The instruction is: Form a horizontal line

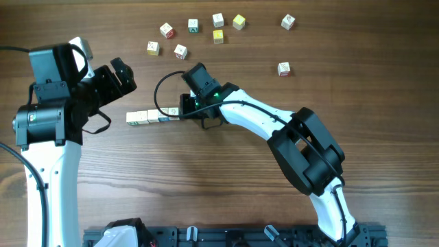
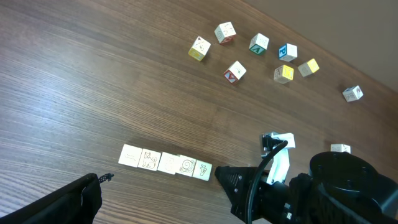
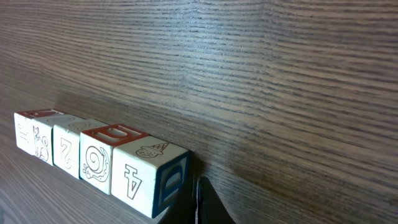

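1. i see the horizontal line (image 1: 152, 116) lying on the wooden table (image 1: 226, 192), left of centre, just in front of the left arm's base.
2. from the left wrist camera i count five white cubes in it, touching edge to edge, with line drawings on their top faces.
3. the right wrist camera shows the near end cube with an ice-cream cone on top, a "4" on its side and a blue mark on its end face.
4. the right gripper (image 1: 185, 110) sits at the right end of the row. its fingers (image 3: 202, 202) look pressed together into one dark wedge with nothing between them, and the tip is right against the end cube's blue face.
5. the left gripper (image 1: 123, 75) hangs above the table behind the row's left end. in the overhead view its two fingers stand apart and carry nothing.
6. loose cubes (image 1: 180, 50), white ones and two yellow, lie scattered toward the far edge, well apart from the row.
7. one more white cube (image 1: 283, 68) lies alone to the right.
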You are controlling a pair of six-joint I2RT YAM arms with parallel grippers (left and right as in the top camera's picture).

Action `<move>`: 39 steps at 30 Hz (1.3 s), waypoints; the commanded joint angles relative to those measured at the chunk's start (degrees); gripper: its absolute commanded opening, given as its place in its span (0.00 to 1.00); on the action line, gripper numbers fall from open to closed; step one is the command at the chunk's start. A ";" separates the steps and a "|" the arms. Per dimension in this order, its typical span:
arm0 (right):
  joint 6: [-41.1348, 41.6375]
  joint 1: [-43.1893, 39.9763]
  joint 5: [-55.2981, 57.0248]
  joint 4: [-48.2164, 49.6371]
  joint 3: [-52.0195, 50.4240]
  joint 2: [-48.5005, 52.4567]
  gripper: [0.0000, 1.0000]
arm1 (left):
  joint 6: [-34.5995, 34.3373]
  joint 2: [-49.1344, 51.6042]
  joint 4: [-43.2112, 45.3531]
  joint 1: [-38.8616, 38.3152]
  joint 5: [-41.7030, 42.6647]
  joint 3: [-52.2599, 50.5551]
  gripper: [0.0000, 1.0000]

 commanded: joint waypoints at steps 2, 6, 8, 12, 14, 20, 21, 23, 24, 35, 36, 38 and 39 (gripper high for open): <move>0.55 -0.26 0.44 -0.13 -0.46 1.79 0.04 | -0.48 -0.20 0.11 0.20 -0.52 -0.39 1.00; 0.44 -0.24 -1.07 -0.13 -0.46 1.88 0.04 | -0.48 -0.20 0.11 0.20 -0.52 -0.39 1.00; 0.39 -0.22 -1.07 -0.13 -0.48 1.90 0.04 | -0.48 -0.20 0.11 0.20 -0.52 -0.39 1.00; 0.37 -0.22 -1.05 -0.11 -0.48 1.90 0.04 | -0.48 -0.20 0.11 0.20 -0.52 -0.39 1.00; 0.39 -0.15 -1.14 -0.13 -0.48 1.92 0.04 | -0.48 -0.20 0.11 0.20 -0.52 -0.39 1.00; 0.39 0.02 -2.64 -0.09 -0.48 1.92 0.04 | -0.48 -0.20 0.11 0.20 -0.52 -0.39 1.00; 0.44 0.02 -2.86 -0.04 -0.48 1.92 0.04 | -0.48 -0.20 0.11 0.20 -0.52 -0.39 1.00; 0.42 0.02 -3.26 0.17 -0.48 1.92 0.04 | -0.48 -0.20 0.11 0.20 -0.52 -0.39 1.00; 0.44 0.02 -3.28 0.22 -0.48 1.92 0.04 | -0.48 -0.20 0.11 0.20 -0.52 -0.39 1.00; 0.37 0.00 -5.42 1.18 -0.48 1.92 0.04 | -0.48 -0.20 0.11 0.20 -0.52 -0.39 1.00; 0.35 0.02 -5.60 1.29 -0.48 1.92 0.04 | -0.48 -0.20 0.11 0.20 -0.52 -0.39 1.00; 0.35 0.02 -5.60 1.46 -0.48 1.92 0.04 | -0.48 -0.20 0.11 0.20 -0.52 -0.39 1.00; 0.37 0.00 -5.60 1.49 -0.48 1.92 0.04 | -0.48 -0.20 0.11 0.20 -0.52 -0.39 1.00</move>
